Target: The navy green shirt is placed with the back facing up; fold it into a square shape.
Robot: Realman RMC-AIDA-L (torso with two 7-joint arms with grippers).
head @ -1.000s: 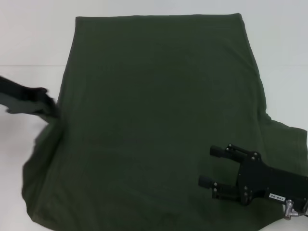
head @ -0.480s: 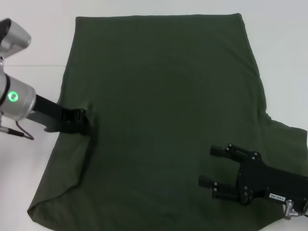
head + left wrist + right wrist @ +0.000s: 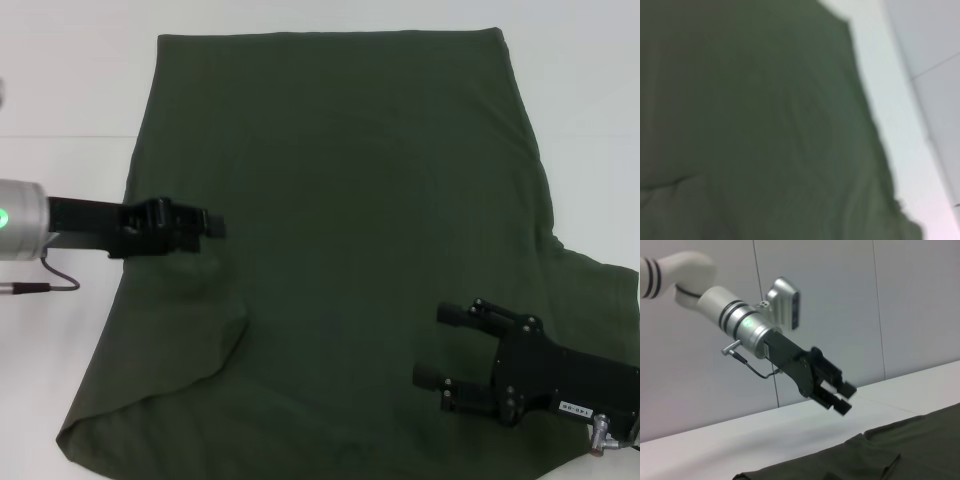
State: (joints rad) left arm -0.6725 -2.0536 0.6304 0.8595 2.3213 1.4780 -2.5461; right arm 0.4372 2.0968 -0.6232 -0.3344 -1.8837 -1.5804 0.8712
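Left gripper (image 3: 212,225) hangs over the shirt's (image 3: 340,200) left side, clear above the cloth, fingers parted with nothing between them; left sleeve lies turned in below it. Shirt spread flat on the table (image 3: 70,90), back up. Right gripper (image 3: 440,345) over the shirt's lower right, fingers spread, empty, probably poised for the right sleeve

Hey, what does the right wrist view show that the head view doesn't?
Only the right wrist view shows the left claw from the side, empty, raised clear above the navy green shirt, fingers slightly parted, plus the wall behind. Only the head view shows the whole shirt spread back-up, its left side folded inward, and the right claw open over the lower right part. Both show the left claw, the shirt and the white table.
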